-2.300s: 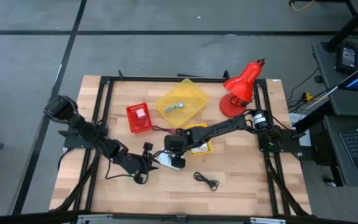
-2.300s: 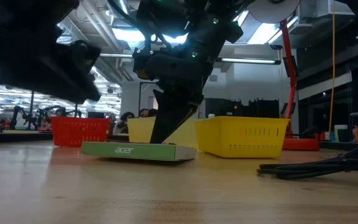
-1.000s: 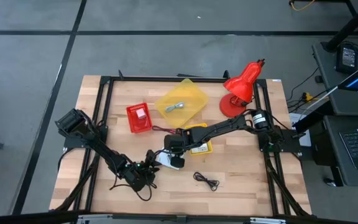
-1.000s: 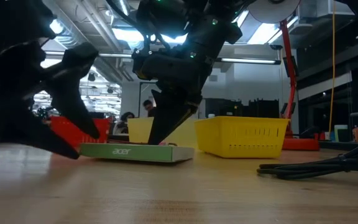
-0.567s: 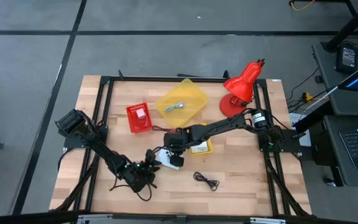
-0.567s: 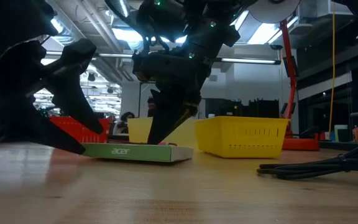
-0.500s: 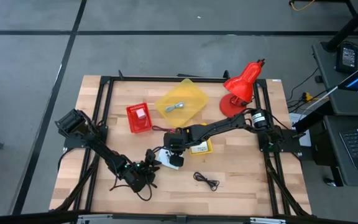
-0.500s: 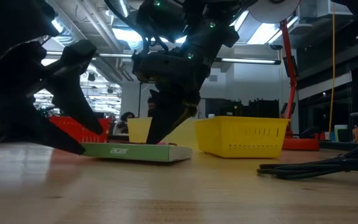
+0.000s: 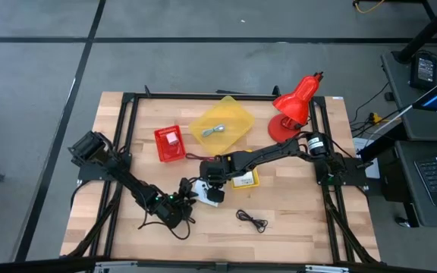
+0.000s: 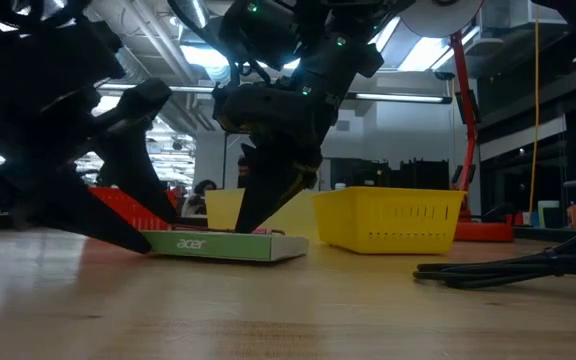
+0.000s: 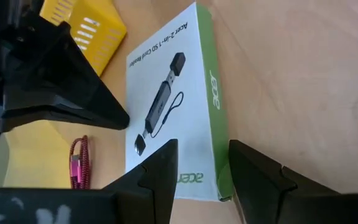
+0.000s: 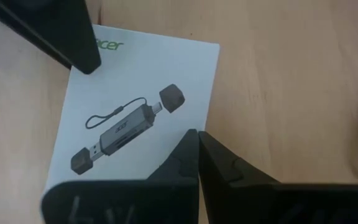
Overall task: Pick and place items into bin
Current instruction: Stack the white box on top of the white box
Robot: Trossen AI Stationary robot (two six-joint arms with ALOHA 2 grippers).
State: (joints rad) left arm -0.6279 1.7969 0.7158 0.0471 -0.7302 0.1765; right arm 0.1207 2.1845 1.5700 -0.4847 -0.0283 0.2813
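Note:
A flat white box with a green edge [image 9: 205,191], printed with a card reader, lies on the table. My right gripper [image 12: 196,134] is shut, its tips on the box's top face [image 10: 243,228]. My left gripper [image 11: 204,168] is open at the box's near-left corner. One of its fingers [image 11: 157,165] stands over the white top and the other [image 11: 253,174] beside the green side. A dark red cord with a pink end [image 11: 79,163] lies just past the box. A black cord [image 9: 253,221] lies toward the near edge. My right gripper presses its shut fingertips down on the box's white top face [image 12: 166,127], near the printed picture. The fingers slant down from the table's right and far side. The box lies flat on the table under them. My left gripper: I cannot tell whether its fingers touch the box.
A red basket [image 9: 170,142] and a large yellow bin [image 9: 221,125] holding a grey item stand at the back. A small yellow basket [image 9: 243,173] sits beside the right arm. A red desk lamp [image 9: 294,106] stands at the far right.
My left gripper has edged toward the box's near-left end, staying open. My right gripper has kept its shut tips on the box.

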